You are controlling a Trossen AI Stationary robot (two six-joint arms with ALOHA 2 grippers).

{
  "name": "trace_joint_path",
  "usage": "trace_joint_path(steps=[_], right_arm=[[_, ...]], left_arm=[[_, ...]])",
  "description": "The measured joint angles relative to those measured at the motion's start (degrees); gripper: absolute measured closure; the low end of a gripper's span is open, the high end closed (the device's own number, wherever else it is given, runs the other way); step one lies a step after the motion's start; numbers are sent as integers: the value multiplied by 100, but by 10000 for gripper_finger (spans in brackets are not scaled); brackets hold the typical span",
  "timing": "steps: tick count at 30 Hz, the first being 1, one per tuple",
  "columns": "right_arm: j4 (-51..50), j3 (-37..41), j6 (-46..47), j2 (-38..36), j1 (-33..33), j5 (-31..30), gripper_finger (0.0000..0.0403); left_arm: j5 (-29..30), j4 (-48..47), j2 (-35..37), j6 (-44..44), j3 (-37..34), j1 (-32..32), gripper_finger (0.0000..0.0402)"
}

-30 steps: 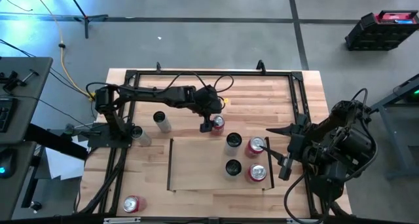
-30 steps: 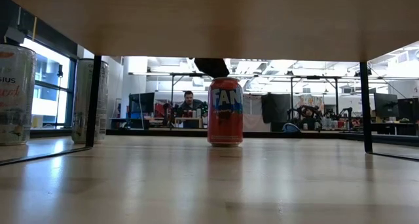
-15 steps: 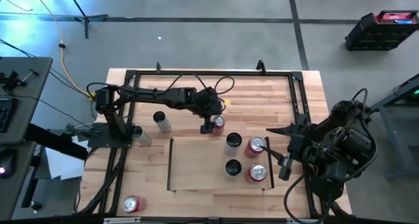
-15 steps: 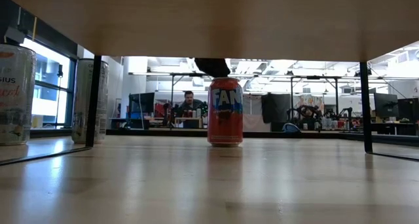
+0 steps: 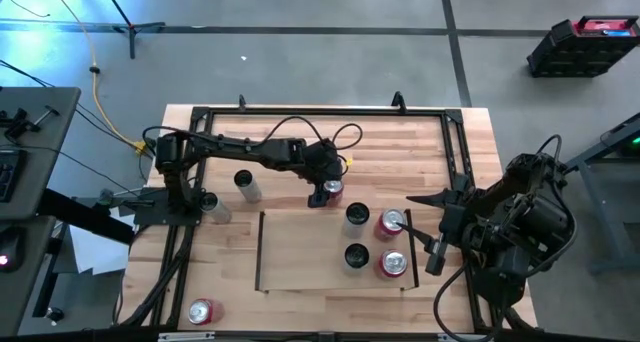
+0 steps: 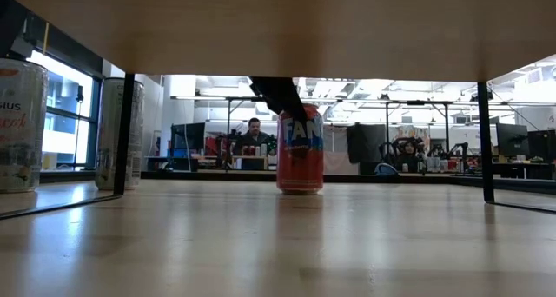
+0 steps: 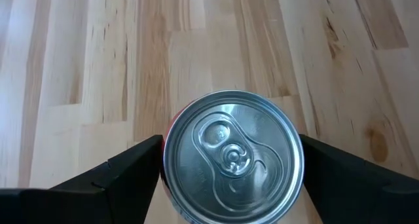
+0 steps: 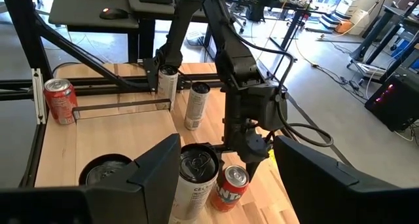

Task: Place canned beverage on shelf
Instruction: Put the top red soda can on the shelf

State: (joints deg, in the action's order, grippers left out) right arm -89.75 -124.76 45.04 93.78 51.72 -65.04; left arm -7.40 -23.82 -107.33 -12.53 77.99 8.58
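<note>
An orange canned beverage (image 5: pixel 334 191) stands upright on the tabletop just beyond the shelf's far edge; the low view shows it too (image 6: pixel 301 149). My left gripper (image 5: pixel 322 190) is open and low over it. In the left wrist view its two fingers (image 7: pixel 131 168) stand close on either side of the can's silver top (image 7: pixel 233 162). The shelf (image 5: pixel 300 257) is a pale panel with dark side rails and bears several cans on its right half. My right gripper (image 5: pixel 432 244) waits open and raised at the table's right side.
Two silver cans (image 5: pixel 246 185) (image 5: pixel 212 204) stand left of the shelf, and a red can (image 5: pixel 203 310) stands at the near left corner. Black-topped silver cans and red cans (image 5: pixel 357 217) (image 5: pixel 390 223) crowd the shelf's right half. A black tube frame (image 5: pixel 300 112) rims the table.
My left gripper has come down around the orange can. In the low view one dark finger now reaches lower, beside the can's upper left edge. The can has stayed standing in place.
</note>
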Motion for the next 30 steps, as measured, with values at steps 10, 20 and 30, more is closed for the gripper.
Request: trace_joint_path(steps=[10, 20, 30], right_arm=[[1, 0, 11, 0, -1, 17, 172], [29, 0, 13, 0, 0, 39, 172], [39, 0, 2, 0, 1, 39, 172]], left_arm=[[-20, 159, -131, -16, 7, -32, 76], [-5, 151, -151, 4, 7, -48, 76], [52, 14, -59, 189, -8, -38, 112]])
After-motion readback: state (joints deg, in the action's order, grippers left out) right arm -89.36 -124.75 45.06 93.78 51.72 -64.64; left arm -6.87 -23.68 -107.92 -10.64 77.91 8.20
